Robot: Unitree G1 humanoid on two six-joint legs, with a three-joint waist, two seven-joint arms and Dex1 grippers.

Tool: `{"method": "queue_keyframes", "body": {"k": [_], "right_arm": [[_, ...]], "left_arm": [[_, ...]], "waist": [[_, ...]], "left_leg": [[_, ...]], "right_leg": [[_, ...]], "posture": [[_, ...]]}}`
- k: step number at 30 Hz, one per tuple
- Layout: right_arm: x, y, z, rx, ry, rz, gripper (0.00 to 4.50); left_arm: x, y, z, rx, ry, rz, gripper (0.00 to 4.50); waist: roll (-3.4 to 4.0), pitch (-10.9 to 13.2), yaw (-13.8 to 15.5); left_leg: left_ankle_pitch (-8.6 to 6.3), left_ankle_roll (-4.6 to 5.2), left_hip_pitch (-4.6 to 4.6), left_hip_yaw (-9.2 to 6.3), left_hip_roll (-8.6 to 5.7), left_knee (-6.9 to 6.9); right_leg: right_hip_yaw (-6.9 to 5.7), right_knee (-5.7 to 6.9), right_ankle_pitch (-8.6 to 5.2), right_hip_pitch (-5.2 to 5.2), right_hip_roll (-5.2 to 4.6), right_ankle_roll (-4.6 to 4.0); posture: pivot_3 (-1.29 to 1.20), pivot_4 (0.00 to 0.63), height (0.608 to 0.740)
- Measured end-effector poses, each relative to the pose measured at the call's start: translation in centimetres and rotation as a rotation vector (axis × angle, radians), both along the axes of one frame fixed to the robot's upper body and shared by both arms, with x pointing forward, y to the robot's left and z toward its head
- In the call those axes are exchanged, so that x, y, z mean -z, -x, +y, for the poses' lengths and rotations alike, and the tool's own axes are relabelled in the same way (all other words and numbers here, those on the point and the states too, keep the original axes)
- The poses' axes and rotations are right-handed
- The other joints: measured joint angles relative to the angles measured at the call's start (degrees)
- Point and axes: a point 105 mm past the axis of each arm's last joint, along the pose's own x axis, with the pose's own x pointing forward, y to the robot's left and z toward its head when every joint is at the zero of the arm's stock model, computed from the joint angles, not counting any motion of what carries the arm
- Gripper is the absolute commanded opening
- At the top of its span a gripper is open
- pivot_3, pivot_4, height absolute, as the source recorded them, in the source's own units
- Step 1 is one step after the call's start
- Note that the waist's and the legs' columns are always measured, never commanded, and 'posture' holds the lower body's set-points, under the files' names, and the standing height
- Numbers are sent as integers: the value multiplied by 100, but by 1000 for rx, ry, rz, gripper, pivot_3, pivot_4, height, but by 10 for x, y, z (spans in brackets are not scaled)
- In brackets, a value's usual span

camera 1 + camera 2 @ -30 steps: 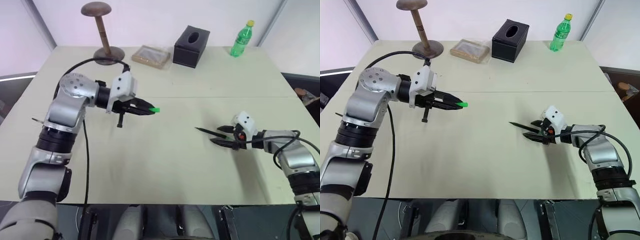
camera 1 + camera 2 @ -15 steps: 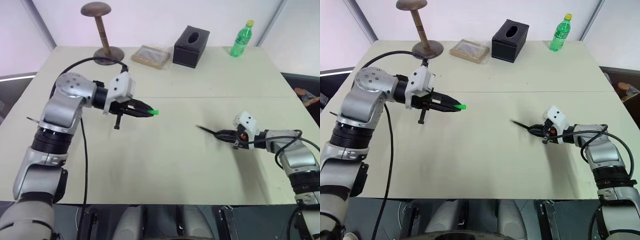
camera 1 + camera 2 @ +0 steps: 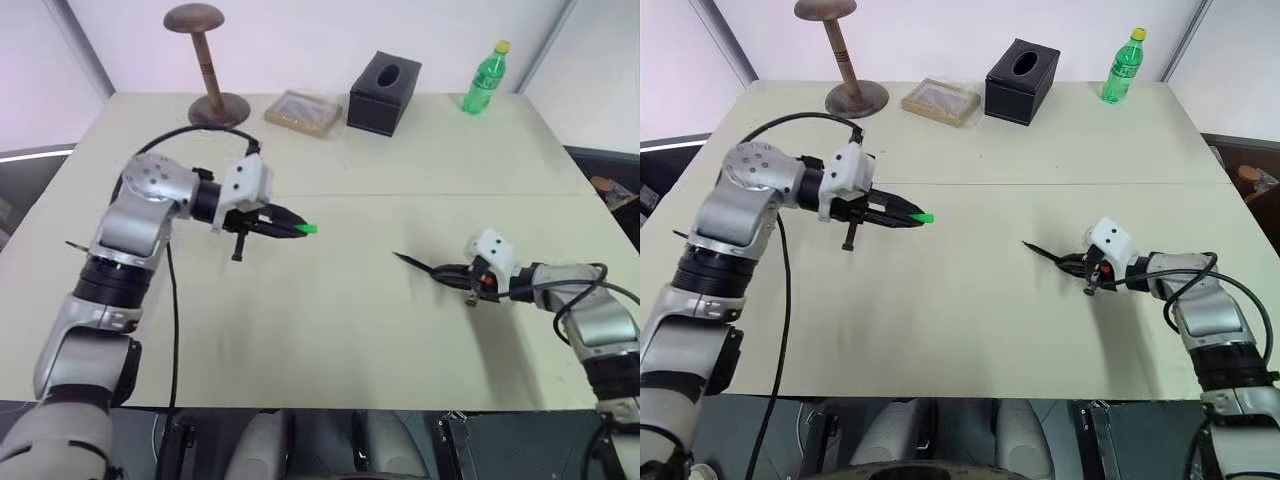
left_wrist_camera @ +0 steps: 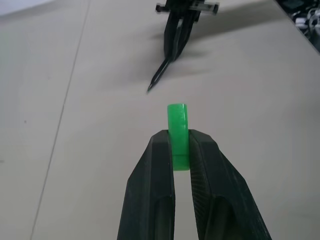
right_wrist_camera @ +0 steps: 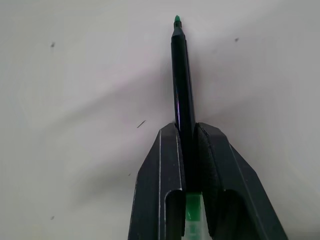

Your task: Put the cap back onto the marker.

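Left jaws (image 4: 181, 150) clamp cap (image 4: 178, 125); right jaws (image 5: 187, 145) clamp marker (image 5: 182, 80); tissue-box (image 3: 384, 93) contents unclear.

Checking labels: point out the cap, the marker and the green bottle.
cap (image 4: 178, 131), left wrist view, on its exposed side above the fingertips.
marker (image 5: 182, 75), right wrist view, on the middle of its black barrel.
green bottle (image 3: 481, 84), left eye view, on its body.

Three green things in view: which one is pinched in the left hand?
The cap, a tiny green cylinder between the left hand fingertips; not the bottle standing at the table's far edge, nor the marker's green tip.
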Motion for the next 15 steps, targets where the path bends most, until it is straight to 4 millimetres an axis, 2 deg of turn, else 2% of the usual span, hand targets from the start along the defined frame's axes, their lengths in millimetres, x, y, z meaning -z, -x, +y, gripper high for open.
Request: {"method": "queue_keyframes", "body": {"k": [5, 11, 15], "right_arm": [[-23, 10, 8, -51, 151, -98, 56], [-67, 28, 42, -137, 189, -221, 56], [-77, 30, 51, -141, 203, -248, 56]], "left_arm": [[19, -14, -8, 4, -2, -9, 0], [25, -22, -27, 96, -5, -132, 0], [32, -24, -30, 124, -23, -175, 0]], "waist": [[-3, 2, -15], [-4, 2, -14], [-4, 2, -8]], "left_leg": [[0, 0, 0, 1, 2, 1], [0, 0, -1, 0, 3, 0], [0, 0, -2, 0, 2, 0]], "right_leg": [[0, 0, 0, -2, 4, 0], [0, 0, 0, -3, 2, 0], [0, -1, 0, -3, 2, 0]], "posture": [[0, 150, 740], [0, 150, 740], [0, 150, 740]]}}
